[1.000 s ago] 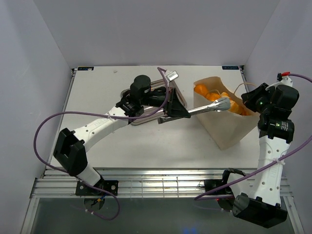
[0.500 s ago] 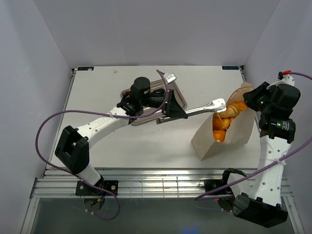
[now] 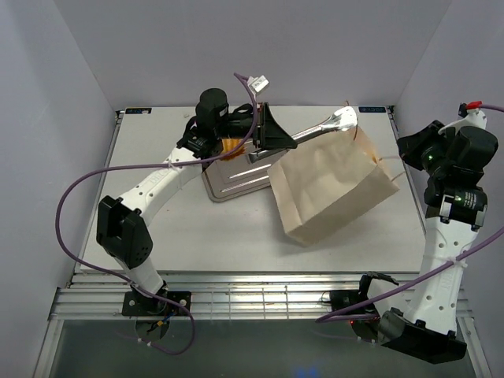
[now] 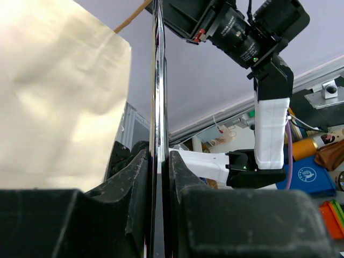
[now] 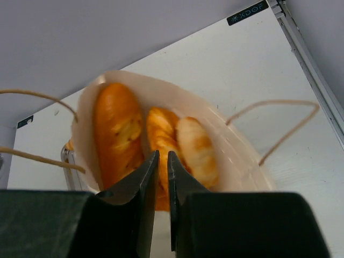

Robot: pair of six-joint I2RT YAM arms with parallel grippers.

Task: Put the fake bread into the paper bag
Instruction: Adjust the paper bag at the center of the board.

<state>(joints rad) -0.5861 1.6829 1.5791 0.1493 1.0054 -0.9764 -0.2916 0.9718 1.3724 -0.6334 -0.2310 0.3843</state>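
My left gripper (image 4: 159,156) clamps the tongs (image 4: 157,80) over the tray (image 3: 228,187) | my right gripper (image 5: 160,158), jaws nearly together, is clear of the paper bag (image 5: 228,148) rim | fake bread (image 5: 115,129) inside, right of tray | paper looks flimsy, tear-prone: I'd grip the rim.

Bright, even, diffuse light from overhead in the top view. Only a soft, faint shadow under the bag (image 3: 331,189), a dull sheen on the tray (image 3: 236,185). Sharp from edge to edge. In the left wrist view, hard glare streaked down the tongs (image 4: 157,107), paper pale and soft. In the right wrist view, bread (image 5: 115,134) and bag rim blurred, table (image 5: 215,64) near white, bottom foreground black and featureless.
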